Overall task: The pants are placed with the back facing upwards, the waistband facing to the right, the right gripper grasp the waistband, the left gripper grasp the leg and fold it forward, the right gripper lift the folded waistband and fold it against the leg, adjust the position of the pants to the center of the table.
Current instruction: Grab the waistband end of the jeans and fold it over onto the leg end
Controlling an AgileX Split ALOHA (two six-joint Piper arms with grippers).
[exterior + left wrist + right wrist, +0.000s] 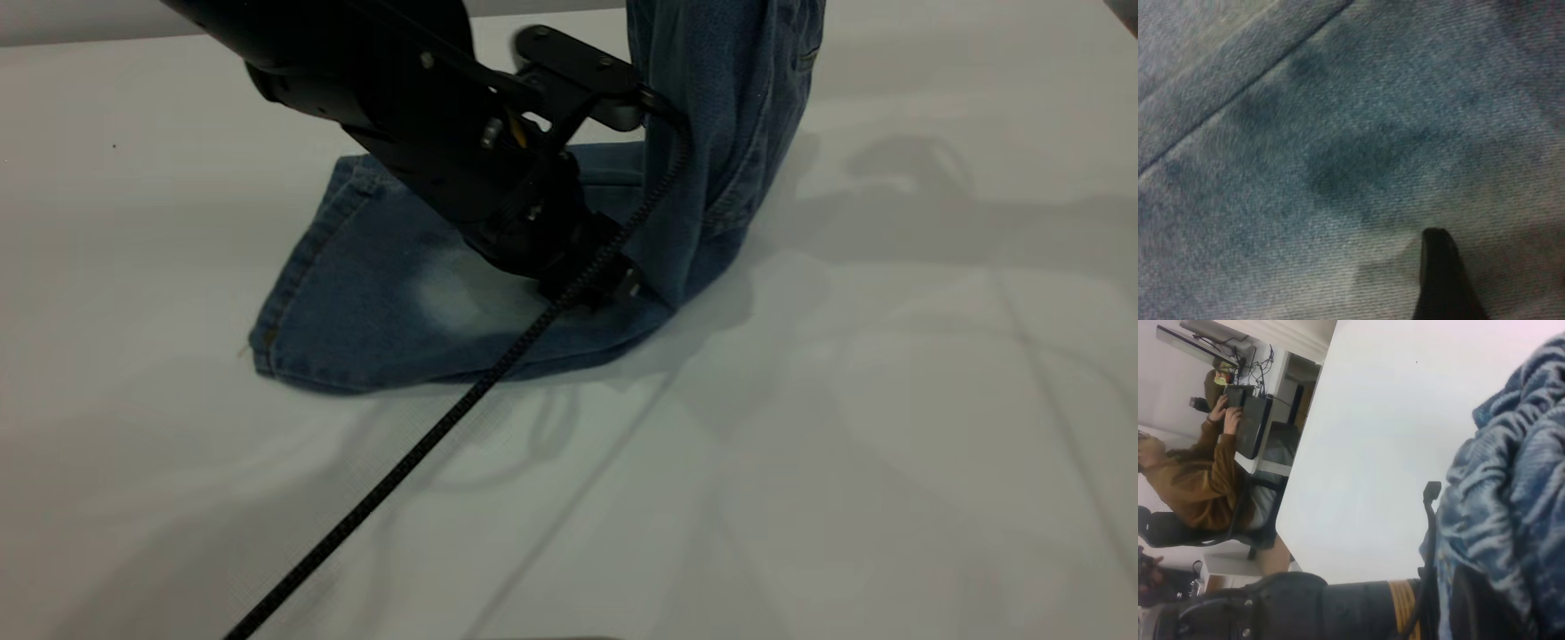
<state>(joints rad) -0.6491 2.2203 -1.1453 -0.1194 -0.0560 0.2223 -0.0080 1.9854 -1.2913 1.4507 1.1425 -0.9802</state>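
Note:
The blue denim pants lie folded on the white table, hem toward the left, with a pale faded patch on top. Their right part is pulled straight up out of the exterior view's top. My left gripper presses down on the flat denim at the foot of that raised part; the left wrist view is filled with denim. My right gripper is shut on bunched denim at the waistband end, high above the table. It is out of the exterior view.
The left arm's black braided cable runs from the gripper across the table to the near edge. A seated person is at a desk beyond the table's edge. Bare tabletop lies on all sides of the pants.

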